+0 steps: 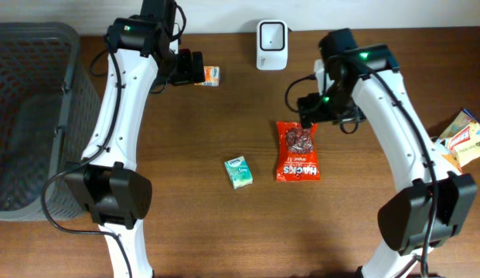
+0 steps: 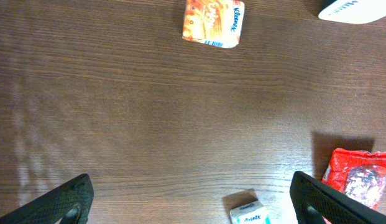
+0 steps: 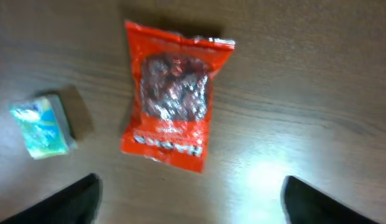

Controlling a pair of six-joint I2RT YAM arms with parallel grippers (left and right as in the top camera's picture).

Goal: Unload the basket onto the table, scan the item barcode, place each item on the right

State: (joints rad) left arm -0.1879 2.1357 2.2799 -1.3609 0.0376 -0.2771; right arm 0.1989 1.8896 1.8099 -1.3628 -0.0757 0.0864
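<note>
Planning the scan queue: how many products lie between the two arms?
3: an orange Kleenex pack at the back, a green pack in the middle, a red Hacks bag to its right. More packages lie cut off at the right edge.

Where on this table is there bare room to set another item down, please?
Bare wood lies between the orange tissue pack, the green box and the left arm, and from the green box and red bag to the near edge. The right edge, with its cartons, is crowded.
</note>
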